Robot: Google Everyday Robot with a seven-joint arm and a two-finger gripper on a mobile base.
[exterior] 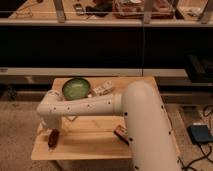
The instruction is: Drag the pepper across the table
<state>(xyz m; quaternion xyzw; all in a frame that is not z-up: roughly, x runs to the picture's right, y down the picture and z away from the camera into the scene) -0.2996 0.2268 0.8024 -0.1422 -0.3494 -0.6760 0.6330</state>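
The small, slim, dark red-brown pepper (53,139) is lying near the front left corner of the square light wooden table (92,145), with its long side pointing roughly toward the front edge. The robot's gripper (52,130), at the end of the white arm, is hanging directly over the pepper and seems to be touching it or nearly touching it. Whether the gripper is released or clenched on the pepper, one cannot tell, because the wrist is hiding that part.

Further back on the table a round green bowl (76,88) is standing, and just beside it, to the right in the picture, a small white packet (103,89) is lying. A rectangular dark-and-red box (120,133) is lying near the front, partly behind the thick white link of the arm.

The step in hand is probably securing the pepper before the drag. To do it well, the gripper should be taking the pepper at its middle, not at the thin end, so that it is not rolling away. The drag should be going low and slowly over the bare wood, well apart from the front edge, the bowl and the box.
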